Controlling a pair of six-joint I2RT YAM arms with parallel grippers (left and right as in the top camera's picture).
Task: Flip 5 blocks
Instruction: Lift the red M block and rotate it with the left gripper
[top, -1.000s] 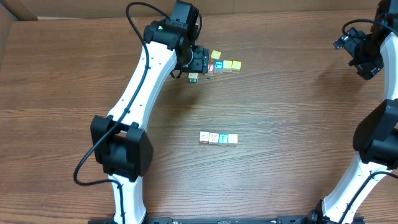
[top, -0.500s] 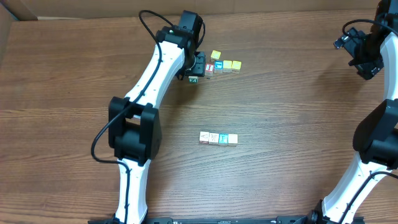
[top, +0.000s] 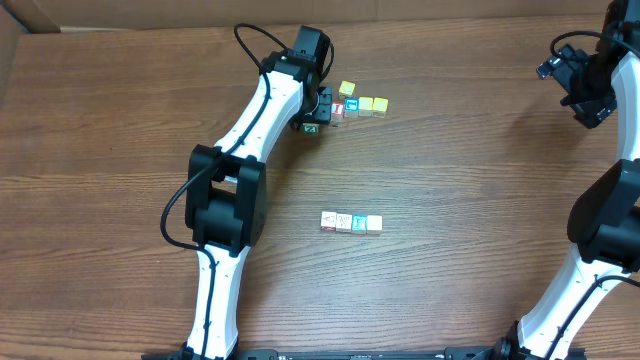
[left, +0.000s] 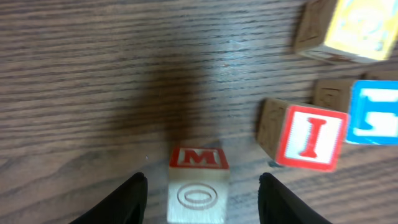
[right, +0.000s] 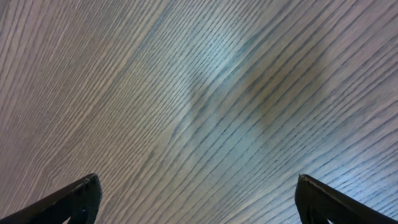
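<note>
- The block (left: 198, 193) sits on the worktop (left: 93, 74) between the fingers (left: 134, 202) of the left tool (left: 203, 186), at the left end of the far cluster.
- It is a pale wooden cube. 1 face carries a red-bordered red "M", and the adjoining face nearer the wrist camera has an engraved oval (perhaps an "O"). From overhead its top looks green.
- The left tool is partly spread, with bare wood showing in both gaps. It grips nothing.
- Near it on the right stand the red "I" cube (left: 308, 137), a blue-lettered cube (left: 376, 112) and a yellow-faced cube (left: 360, 28).
- A short row of blocks (top: 351, 222) lies well apart, mid-worktop.
- The right tool (right: 199, 199) is spread wide over bare worktop.
</note>
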